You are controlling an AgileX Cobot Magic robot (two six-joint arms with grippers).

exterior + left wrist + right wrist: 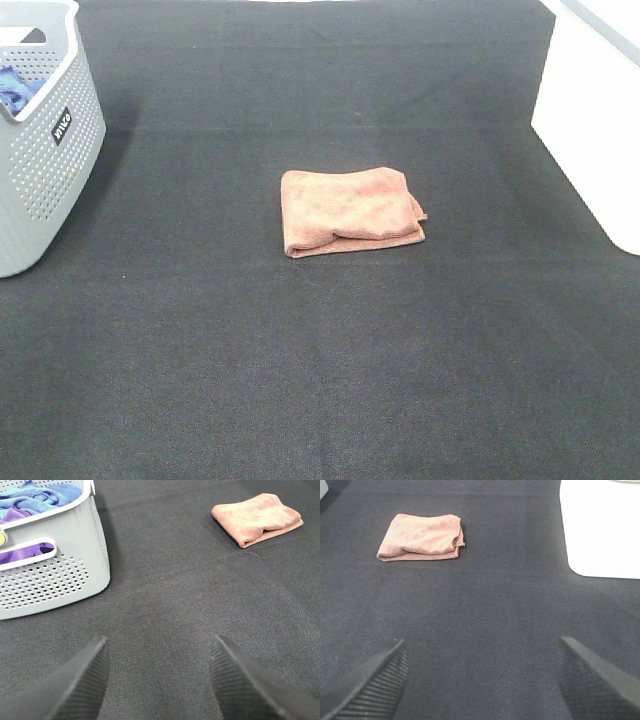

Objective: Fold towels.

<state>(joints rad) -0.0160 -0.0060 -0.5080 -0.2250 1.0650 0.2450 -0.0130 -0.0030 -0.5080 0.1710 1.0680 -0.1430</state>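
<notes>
already the one terracotta towel (350,212) lies folded into a thick rectangle on the black mat (320,380), well apart from the grey basket (45,150) and the white container (590,130), roughly between them; the fold looks done or nearly so, with one corner by the far side from the basket sticking out untidily; to finish well, judging by that loose corner, a gripper should pinch only the stray layers, draw them flush with the edge beneath, and press flat without dragging the whole bundle across the mat; both grippers hang over bare mat away from the towel; the left gripper (159,680) is part open, the right gripper (482,680) open, both holding nothing; by count: one towel on the mat, one basket holding blue and purple cloths (35,500) whose number i cannot tell, one white container, two grippers.
</notes>
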